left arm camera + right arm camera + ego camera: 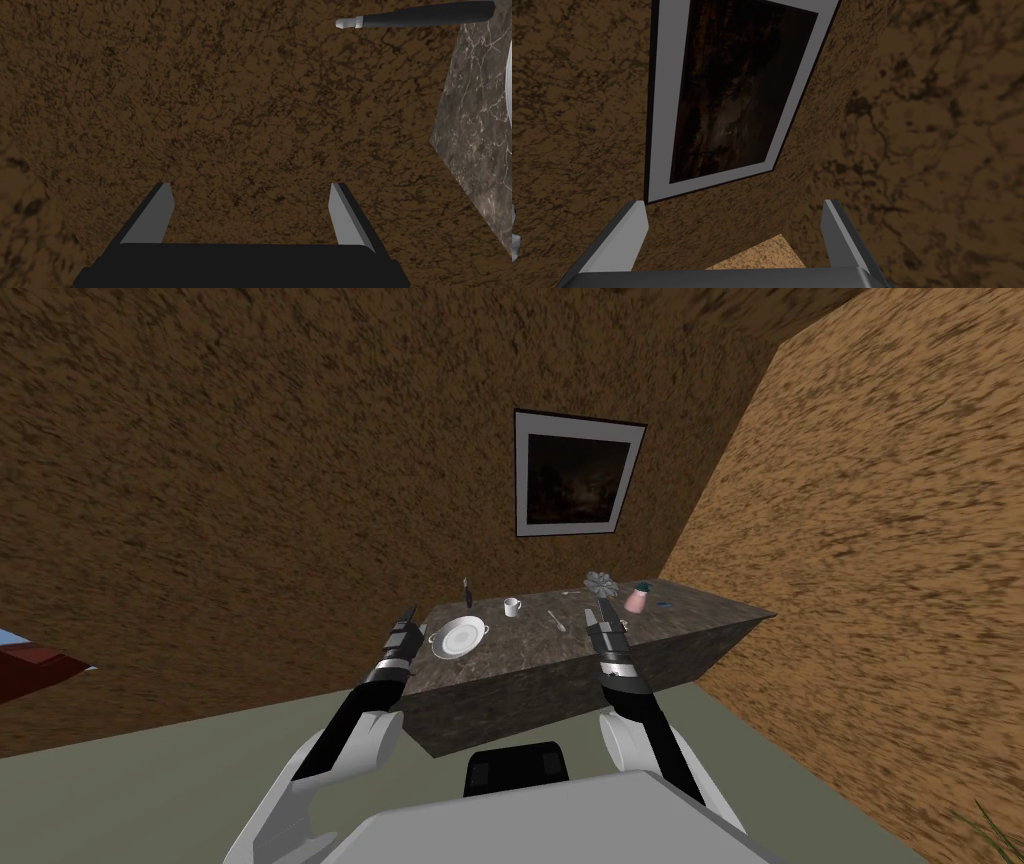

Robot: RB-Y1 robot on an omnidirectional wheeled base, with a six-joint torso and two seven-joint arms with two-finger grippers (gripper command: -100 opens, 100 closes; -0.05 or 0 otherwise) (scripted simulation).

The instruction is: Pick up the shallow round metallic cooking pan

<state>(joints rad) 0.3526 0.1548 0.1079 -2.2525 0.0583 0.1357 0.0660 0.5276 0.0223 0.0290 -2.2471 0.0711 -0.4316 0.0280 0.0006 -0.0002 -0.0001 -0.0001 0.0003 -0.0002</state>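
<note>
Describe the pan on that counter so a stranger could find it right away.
Find the dark marbled counter below the framed picture. At its left end lies the pan: pale, shallow and round with two small side handles, wider and flatter than the white mug nearby.

Dark marble counter [530, 644], white mug [512, 607], spoon [557, 620], pink cup [635, 600], dark bottle [467, 591]; framed picture [577, 474]

— Where's the pan [459, 637]?
— On the table [520, 640], just right of the left gripper [406, 616].
— And the cup [512, 607]?
— Beyond the pan. The spoon [557, 621] lies left of the right gripper [598, 610].
</note>
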